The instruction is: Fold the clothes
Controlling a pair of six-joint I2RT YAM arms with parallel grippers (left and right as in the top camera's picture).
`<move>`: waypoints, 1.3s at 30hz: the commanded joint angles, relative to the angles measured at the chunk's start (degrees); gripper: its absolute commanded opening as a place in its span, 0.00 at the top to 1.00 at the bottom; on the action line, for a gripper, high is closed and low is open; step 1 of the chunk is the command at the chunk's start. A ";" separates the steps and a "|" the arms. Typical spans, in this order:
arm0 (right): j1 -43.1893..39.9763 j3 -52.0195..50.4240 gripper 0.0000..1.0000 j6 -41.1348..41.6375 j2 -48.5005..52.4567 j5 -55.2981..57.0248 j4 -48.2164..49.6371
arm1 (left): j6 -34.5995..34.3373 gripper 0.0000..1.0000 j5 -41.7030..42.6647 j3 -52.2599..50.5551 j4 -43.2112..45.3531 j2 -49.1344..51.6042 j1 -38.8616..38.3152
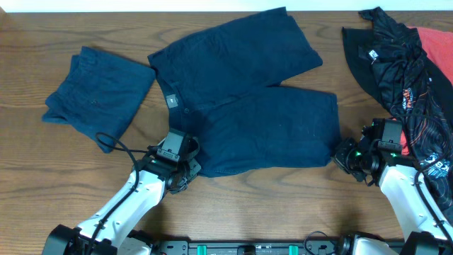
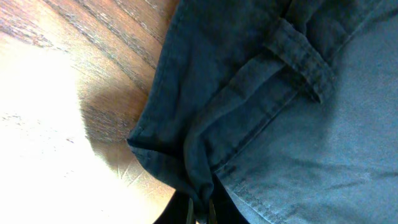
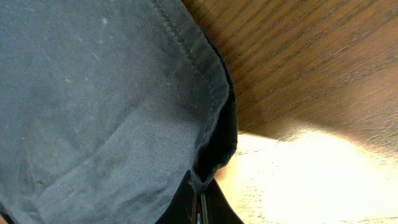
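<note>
Dark navy shorts [image 1: 248,99] lie spread on the wooden table, waistband with a small grey label [image 1: 170,99] to the left, two legs reaching right. My left gripper [image 1: 185,168] is shut on the waistband's near corner [image 2: 199,186]; a belt loop [image 2: 301,59] shows beyond it. My right gripper [image 1: 345,157] is shut on the near leg's hem corner [image 3: 211,155]. A second navy pair [image 1: 95,88] lies folded at the far left.
A black patterned garment [image 1: 396,57] and a red cloth [image 1: 435,78] lie heaped at the right edge, close to my right arm. Bare wooden table [image 1: 71,170] shows in front of the shorts.
</note>
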 commanded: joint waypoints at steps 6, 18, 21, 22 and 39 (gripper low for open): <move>0.39 2.27 0.99 -0.76 -2.49 4.87 -3.87 | 8.37 0.94 6.73 -0.22 -1.01 -2.84 -0.04; -7.08 18.43 0.99 -3.89 -14.19 10.58 -23.61 | 18.05 0.94 7.21 3.58 -18.34 -30.29 -0.04; -8.92 23.65 0.99 -9.07 -15.61 10.58 -29.05 | 18.03 0.94 7.21 4.66 -22.56 -38.53 -0.04; -9.27 25.46 0.99 -10.67 -15.96 10.62 -30.73 | 18.01 0.94 7.21 5.40 -24.39 -41.48 -0.04; -3.54 41.53 0.99 -23.82 -14.08 6.21 -24.85 | 17.16 0.94 -23.89 13.14 -28.74 -48.11 -0.02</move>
